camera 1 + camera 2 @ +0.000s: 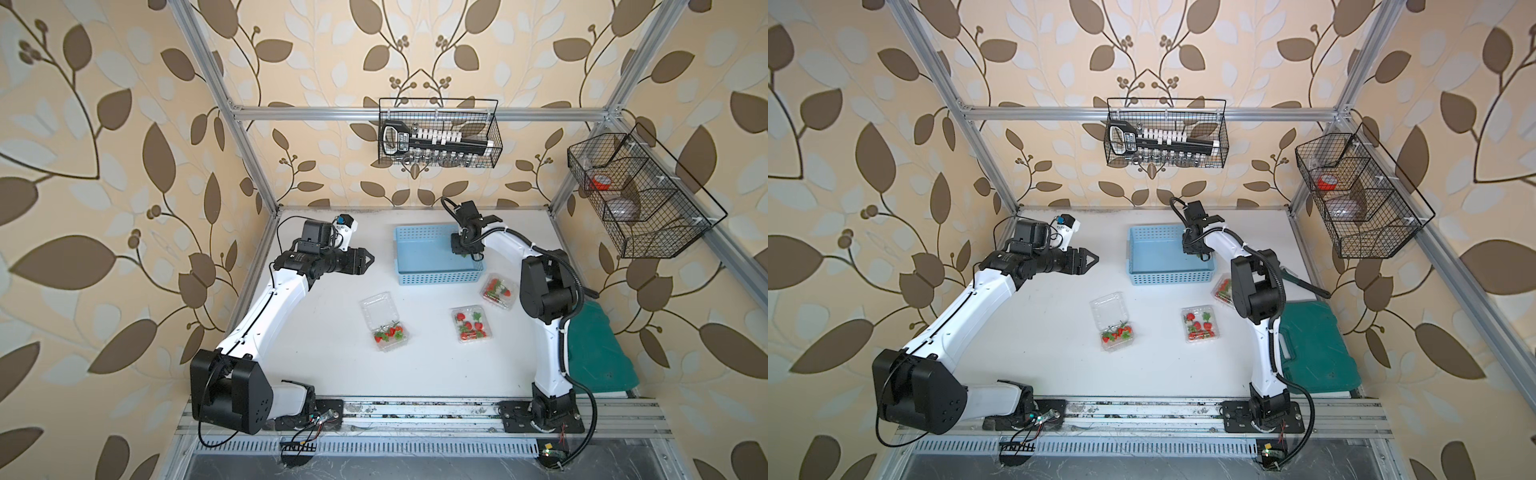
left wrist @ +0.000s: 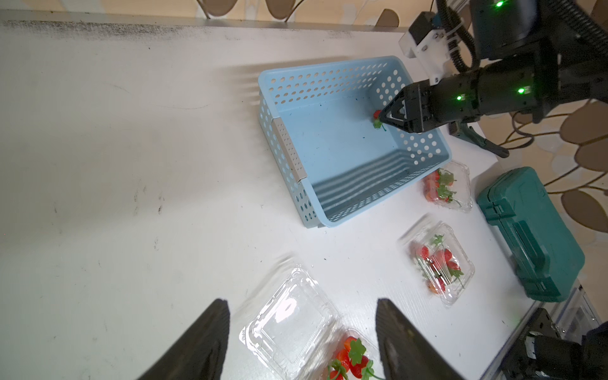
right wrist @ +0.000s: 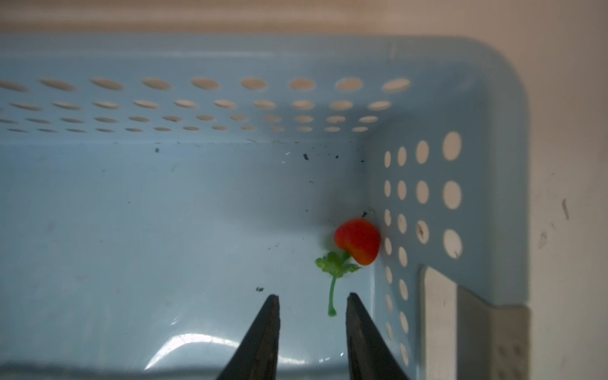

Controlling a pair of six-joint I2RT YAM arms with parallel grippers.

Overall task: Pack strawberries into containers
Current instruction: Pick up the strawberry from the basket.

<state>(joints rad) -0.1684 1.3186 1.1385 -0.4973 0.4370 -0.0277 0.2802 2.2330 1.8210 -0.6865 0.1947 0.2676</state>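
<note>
Three clamshells on the worktop (image 1: pixel 316 374): an open clamshell (image 1: pixel 376 307) around the middle with a few strawberries (image 1: pixel 390 333) in its base, then a second clamshell (image 1: pixel 469 325) and a third clamshell (image 1: pixel 497 292) nearer the right edge, both with berries inside and lids looking shut. One last strawberry (image 3: pixel 358 241) lies in the blue basket (image 1: pixel 436 277) toward the far edge, tucked against its right wall near a corner. The right gripper (image 3: pixel 312 297) is down inside the basket, jaws parted either side of the green stem, not pinching it. The left gripper (image 2: pixel 301 300) hangs in the air left of the basket, jaws spread apart.
</note>
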